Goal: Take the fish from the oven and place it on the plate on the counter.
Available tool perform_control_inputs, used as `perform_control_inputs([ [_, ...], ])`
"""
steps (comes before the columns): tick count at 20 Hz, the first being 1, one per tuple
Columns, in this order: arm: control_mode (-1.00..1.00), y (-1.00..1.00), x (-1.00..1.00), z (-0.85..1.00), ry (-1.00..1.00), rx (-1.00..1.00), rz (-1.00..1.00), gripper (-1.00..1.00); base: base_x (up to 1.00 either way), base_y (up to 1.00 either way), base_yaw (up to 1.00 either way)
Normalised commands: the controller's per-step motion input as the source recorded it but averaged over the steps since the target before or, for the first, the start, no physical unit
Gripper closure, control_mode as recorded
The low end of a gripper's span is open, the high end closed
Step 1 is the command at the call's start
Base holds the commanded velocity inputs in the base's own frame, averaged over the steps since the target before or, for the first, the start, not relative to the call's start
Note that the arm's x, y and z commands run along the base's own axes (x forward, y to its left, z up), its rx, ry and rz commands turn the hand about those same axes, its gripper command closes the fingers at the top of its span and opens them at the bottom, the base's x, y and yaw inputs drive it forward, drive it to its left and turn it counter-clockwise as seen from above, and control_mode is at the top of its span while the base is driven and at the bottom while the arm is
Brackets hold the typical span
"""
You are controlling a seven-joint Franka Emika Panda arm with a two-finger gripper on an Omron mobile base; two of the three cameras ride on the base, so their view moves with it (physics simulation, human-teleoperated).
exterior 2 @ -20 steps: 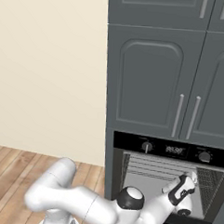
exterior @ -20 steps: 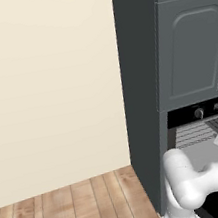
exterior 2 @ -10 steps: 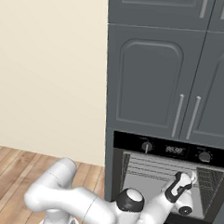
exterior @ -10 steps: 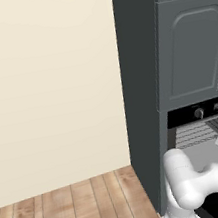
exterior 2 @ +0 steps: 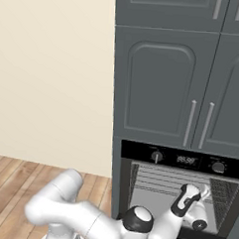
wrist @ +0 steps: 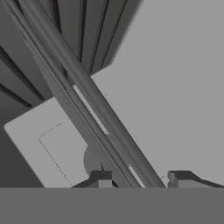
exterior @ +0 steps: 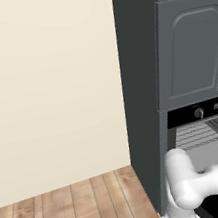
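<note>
The black oven (exterior 2: 179,159) stands open, showing its pale grey cavity and wire racks (exterior 2: 163,179); it also appears at the right of the left base view as the oven (exterior: 203,111). My arm reaches into the cavity, with the gripper (exterior 2: 202,191) at rack height. In the hand view the gripper (wrist: 142,179) points at the grey back wall, and the rack bars (wrist: 92,100) run diagonally between its two fingertips (wrist: 101,177). The tips stand apart, and whatever lies between them is hidden at the bottom edge. The fish is hidden. The plate and the counter are out of view.
Dark grey cabinet doors (exterior 2: 163,89) rise above the oven, with a tall dark side panel (exterior: 142,100) beside it. A cream wall (exterior: 45,81) and wooden floor (exterior: 73,209) lie to the left. The oven's side rails (exterior 2: 218,196) hem in the hand.
The hand has shifted only slightly inside the oven mouth, a little back toward the oven's front. The rest of the arm has shifted a little too, and the cabinets stay put.
</note>
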Motion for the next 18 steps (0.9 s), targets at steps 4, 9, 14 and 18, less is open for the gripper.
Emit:
perform_control_inputs([
  [4,-1.00,0.00,-0.55,-0.13,0.00,0.00,0.03,1.00,0.00,0.00,0.00],
  [9,-1.00,0.00,-0.65,-0.16,0.00,0.00,0.04,1.00,0.00,0.00,0.00],
  [14,-1.00,0.00,-0.69,-0.16,0.00,0.00,0.05,1.00,0.00,0.00,0.00],
  [18,-1.00,0.00,-0.71,-0.16,0.02,0.00,0.07,1.00,0.00,0.00,0.00],
])
